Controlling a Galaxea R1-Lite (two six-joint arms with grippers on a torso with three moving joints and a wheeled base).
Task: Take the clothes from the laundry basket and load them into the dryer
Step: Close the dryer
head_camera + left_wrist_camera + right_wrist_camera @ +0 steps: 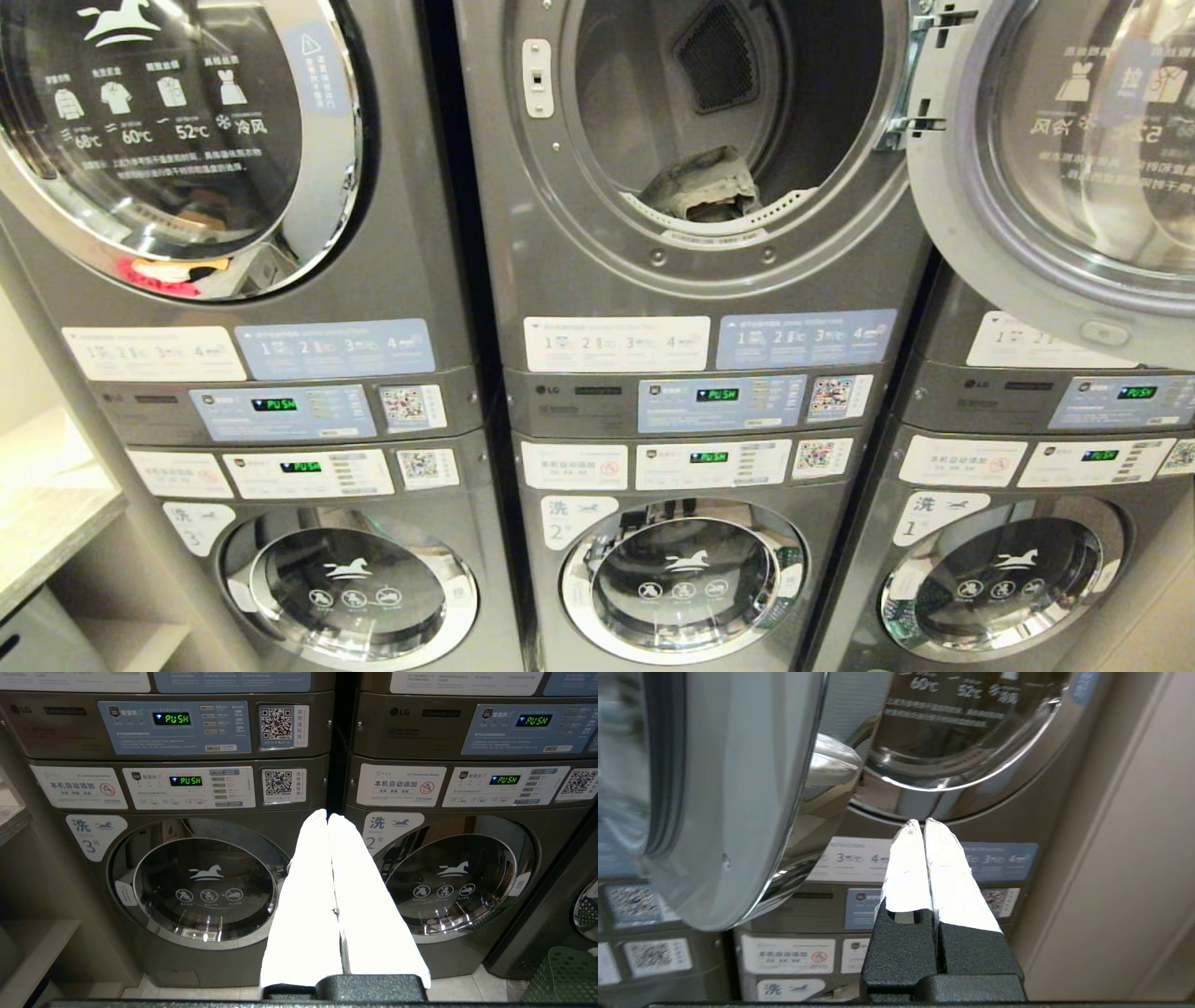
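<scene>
While the head view looked down at a wall of stacked grey machines, the middle dryer (709,140) at top centre stood with its drum open and its door (1055,168) swung out to the upper right of the frame. Inside the drum, low at the front lip, lay a crumpled grey garment (705,185) — already loaded, resting just behind the perforated rim. Neither arm showed in that view.

Over on the left wrist view, the left end effector (328,817) had its two white-wrapped fingers pressed together, nothing between them, pointing at the dark seam between washer number three (201,882) and washer number two (448,882). Down in the lower right corner of that frame sat the green mesh laundry basket (565,975) on the floor, just beside the machines; its contents could not be made out.

On the right wrist view, the right end effector (923,823) was likewise closed tight and empty — tips touching, nothing gripped. It was raised beside the open dryer door (719,788), which filled the left half of the frame, and it pointed at the glass door of the neighbouring dryer (966,728) at top centre. A beige wall (1134,858) ran down the right side of the frame.
</scene>
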